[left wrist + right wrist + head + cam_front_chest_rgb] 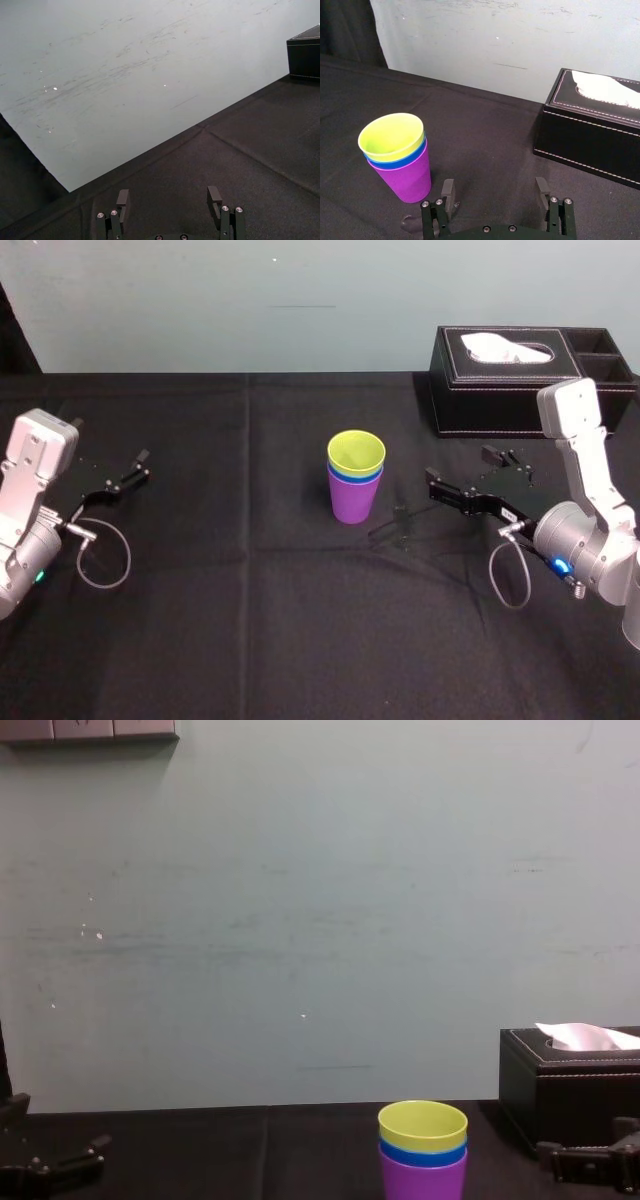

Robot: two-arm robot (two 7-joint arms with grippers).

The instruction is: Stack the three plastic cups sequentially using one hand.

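left gripper (pixel 168 193) fingers apart, right gripper (pixel 494 183) likewise

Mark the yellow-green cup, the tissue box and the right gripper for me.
yellow-green cup (pixel 356 452): head view, its inside wall.
tissue box (pixel 485 400): head view, front leather wall.
right gripper (pixel 494 183): right wrist view, midway between its open fingertips.

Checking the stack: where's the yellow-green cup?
Head view, mid-table: the yellow-green cup nests in the blue cup, itself in the purple cup, left of the right gripper.

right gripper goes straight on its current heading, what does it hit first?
Looks free: the right gripper, open, points into the gap between the cup stack and the tissue box, at bare tablecloth then wall. The stack sits close beside that line; depth unclear.
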